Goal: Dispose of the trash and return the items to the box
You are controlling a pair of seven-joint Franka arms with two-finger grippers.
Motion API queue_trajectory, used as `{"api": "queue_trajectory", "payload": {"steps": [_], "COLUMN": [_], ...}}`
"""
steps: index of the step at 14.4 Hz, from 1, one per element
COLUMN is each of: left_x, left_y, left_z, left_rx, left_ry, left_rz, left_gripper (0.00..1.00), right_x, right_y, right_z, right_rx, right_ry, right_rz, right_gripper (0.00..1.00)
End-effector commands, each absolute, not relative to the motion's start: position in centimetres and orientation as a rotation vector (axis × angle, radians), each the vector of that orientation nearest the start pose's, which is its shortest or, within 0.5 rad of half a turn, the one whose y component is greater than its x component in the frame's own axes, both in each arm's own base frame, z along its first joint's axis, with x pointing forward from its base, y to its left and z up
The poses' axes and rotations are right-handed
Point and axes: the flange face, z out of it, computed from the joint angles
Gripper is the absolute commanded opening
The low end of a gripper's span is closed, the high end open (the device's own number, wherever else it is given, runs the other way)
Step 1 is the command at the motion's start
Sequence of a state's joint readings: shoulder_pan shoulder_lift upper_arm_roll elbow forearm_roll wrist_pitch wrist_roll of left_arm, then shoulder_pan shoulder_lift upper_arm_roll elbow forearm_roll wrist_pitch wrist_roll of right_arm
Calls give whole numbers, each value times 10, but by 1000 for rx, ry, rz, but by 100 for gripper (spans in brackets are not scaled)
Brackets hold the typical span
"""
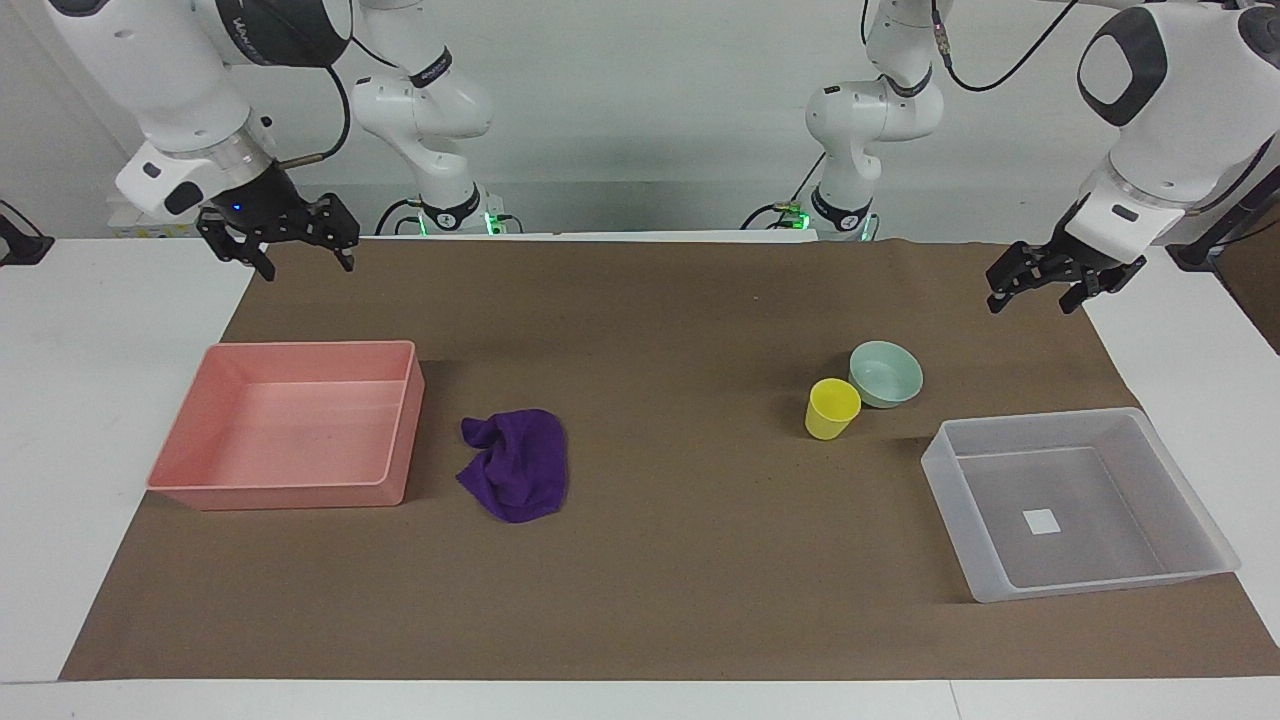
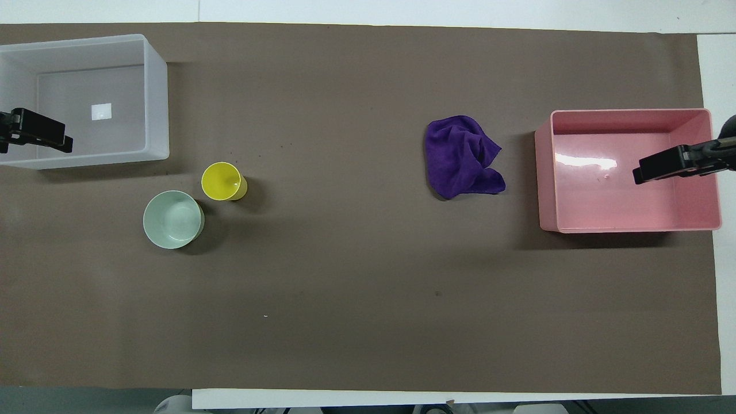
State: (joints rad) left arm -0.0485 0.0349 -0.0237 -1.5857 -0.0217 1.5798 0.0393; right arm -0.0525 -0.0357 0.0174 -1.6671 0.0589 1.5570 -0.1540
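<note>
Both arms are raised at the robots' edge of the counter (image 1: 640, 620), which is covered by a brown mat. The right end effector (image 1: 285, 235) hangs over the pink tray, fingers spread apart and holding nothing. The left end effector (image 1: 1045, 285) hangs over the mat edge at the left arm's end, fingers likewise parted and empty.

Farther out, the mint-green bowl (image 1: 886, 373) sits upright, with the yellow cup (image 1: 832, 408) just beside it and slightly farther from the robots. Farther still lie the purple rag (image 1: 516, 463), crumpled on the mat next to the pink tray (image 1: 200, 470), and the translucent box (image 1: 1205, 525), empty except for a white sticker (image 1: 1041, 521).
</note>
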Motion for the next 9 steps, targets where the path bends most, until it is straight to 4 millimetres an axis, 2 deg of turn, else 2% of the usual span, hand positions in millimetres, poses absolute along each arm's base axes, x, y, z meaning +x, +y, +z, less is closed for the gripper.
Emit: {"api": "queue_trajectory", "payload": {"steps": [1,3,4,5,6,8,9], "left_x": [552,553,550,542,533,496,491], "left_y": [-46,-62,-78,-91,-89,-70,-57], "left_z": [598,593,587,567,550,497,471], "left_rx": [-3158,-3160,-3165,-3167,-3164,-3150,-3154], "left_ry": [144,88,40,6,-3,-61,-105], "left_rz": [69,25,-41,-50,-26,88,36], "left_gripper": [100,100,100,100,100,100,100], "right_x": [563,581,587,593,599,603,602], "right_y": [16,38,57,82,94,119,130], "right_z": [567,543,532,515,498,463,445], "right_rx": [-3047,-3050,-3052,-3053,-3053,-3053,-3051], "right_ry": [-219,-217,-202,-212,-215,-260,-282], "right_rz": [86,70,63,65,69,44,19], "right_gripper": [100,100,100,100,100,100,100]}}
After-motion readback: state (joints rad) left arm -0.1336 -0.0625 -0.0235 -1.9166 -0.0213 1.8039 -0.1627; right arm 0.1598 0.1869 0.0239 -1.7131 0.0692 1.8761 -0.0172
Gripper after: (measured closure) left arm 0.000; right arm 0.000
